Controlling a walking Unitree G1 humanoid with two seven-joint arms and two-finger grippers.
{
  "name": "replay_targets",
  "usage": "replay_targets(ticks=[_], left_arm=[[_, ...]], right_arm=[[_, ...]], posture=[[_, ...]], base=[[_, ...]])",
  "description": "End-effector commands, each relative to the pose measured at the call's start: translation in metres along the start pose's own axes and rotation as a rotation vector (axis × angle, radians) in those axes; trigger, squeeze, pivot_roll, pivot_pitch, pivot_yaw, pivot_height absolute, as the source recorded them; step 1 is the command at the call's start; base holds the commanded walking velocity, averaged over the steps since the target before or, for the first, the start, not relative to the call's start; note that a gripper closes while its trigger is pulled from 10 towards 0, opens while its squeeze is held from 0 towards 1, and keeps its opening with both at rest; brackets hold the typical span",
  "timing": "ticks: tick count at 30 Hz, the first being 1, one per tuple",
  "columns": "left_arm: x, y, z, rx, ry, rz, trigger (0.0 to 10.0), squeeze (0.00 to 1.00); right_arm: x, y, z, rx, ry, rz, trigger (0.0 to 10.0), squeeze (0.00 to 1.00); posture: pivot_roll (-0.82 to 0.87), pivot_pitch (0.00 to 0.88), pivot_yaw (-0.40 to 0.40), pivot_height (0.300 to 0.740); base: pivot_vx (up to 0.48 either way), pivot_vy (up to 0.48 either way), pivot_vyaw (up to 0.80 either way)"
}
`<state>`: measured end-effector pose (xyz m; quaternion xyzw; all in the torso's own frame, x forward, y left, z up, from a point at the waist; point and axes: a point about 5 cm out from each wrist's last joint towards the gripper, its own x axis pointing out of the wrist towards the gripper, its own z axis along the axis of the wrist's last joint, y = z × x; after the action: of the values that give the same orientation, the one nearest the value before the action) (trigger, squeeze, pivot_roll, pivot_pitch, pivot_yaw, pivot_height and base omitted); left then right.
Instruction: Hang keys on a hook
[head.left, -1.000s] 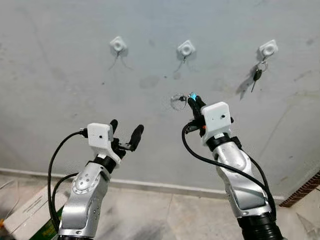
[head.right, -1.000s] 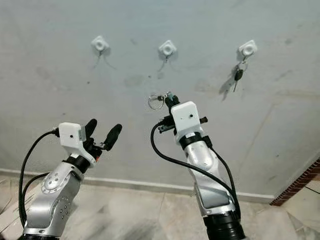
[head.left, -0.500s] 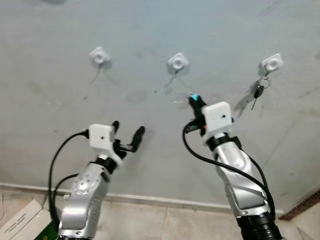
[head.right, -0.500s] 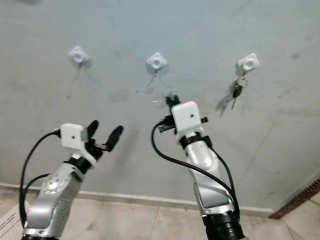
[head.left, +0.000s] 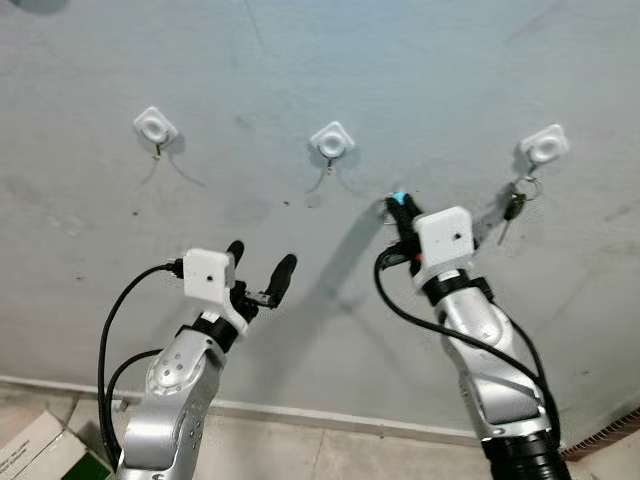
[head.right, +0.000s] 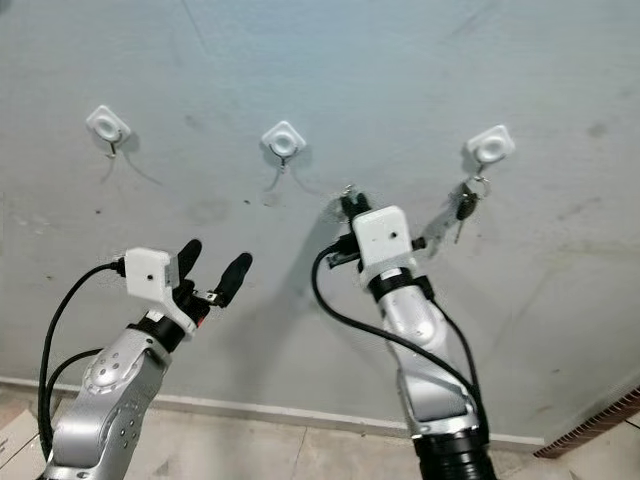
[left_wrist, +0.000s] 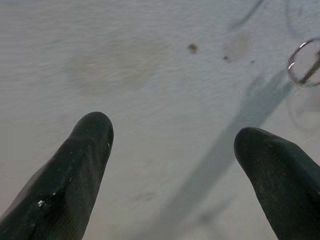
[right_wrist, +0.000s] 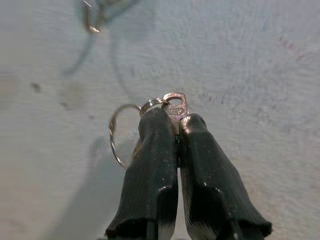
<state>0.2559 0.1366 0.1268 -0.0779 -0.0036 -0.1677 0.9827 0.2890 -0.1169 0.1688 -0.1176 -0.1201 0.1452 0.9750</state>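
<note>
Three white hooks sit in a row on the grey wall: left hook (head.left: 156, 127), middle hook (head.left: 332, 140), right hook (head.left: 544, 147). A bunch of keys (head.left: 514, 206) hangs from the right hook. My right gripper (head.left: 398, 208) is raised close to the wall, below and to the right of the middle hook. It is shut on a silver key (right_wrist: 175, 104) whose key ring (right_wrist: 116, 136) hangs free beside the fingers. The wire tip of the middle hook (right_wrist: 93, 21) lies beyond the ring. My left gripper (head.left: 261, 264) is held up lower left, open and holding nothing.
A baseboard (head.left: 300, 415) runs along the foot of the wall above a tiled floor. A cardboard box (head.left: 28, 452) lies at the bottom left, and brickwork (head.left: 605, 445) shows at the bottom right.
The camera has swung, shifting the hooks leftward. My right gripper with the key has moved closer to the wall, at about the same height. The left gripper stays open.
</note>
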Motion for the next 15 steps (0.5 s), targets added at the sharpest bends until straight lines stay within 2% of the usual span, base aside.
replay_targets(ticks=[1, 5, 7, 10, 15], left_arm=[[-0.007, 0.003, 0.003, 0.020, 0.008, 0.012, 10.0, 0.00], [-0.014, 0.004, 0.001, 0.024, 0.018, 0.018, 10.0, 0.00], [-0.026, 0.008, -0.001, 0.034, 0.041, 0.028, 10.0, 0.00], [-0.033, 0.009, -0.002, 0.040, 0.054, 0.033, 10.0, 0.00], [-0.033, 0.007, 0.003, 0.039, 0.047, 0.034, 10.0, 0.00]], right_arm=[[-0.009, -0.007, 0.006, -0.010, -0.010, -0.001, 10.0, 0.00], [-0.017, -0.011, 0.004, -0.018, 0.006, -0.004, 10.0, 0.00], [-0.034, -0.019, -0.003, -0.040, 0.053, -0.007, 10.0, 0.00], [-0.043, -0.023, -0.006, -0.051, 0.077, -0.006, 10.0, 0.00], [-0.041, -0.020, 0.000, -0.043, 0.072, 0.018, 10.0, 0.00]], posture=[[0.04, 0.041, 0.027, 0.740], [0.03, 0.049, 0.027, 0.740], [0.03, 0.053, 0.028, 0.740], [0.04, 0.056, 0.028, 0.740], [0.04, 0.056, 0.028, 0.740]], base=[[0.000, 0.000, 0.00], [0.000, 0.000, 0.00], [0.000, 0.000, 0.00], [0.000, 0.000, 0.00], [0.000, 0.000, 0.00]])
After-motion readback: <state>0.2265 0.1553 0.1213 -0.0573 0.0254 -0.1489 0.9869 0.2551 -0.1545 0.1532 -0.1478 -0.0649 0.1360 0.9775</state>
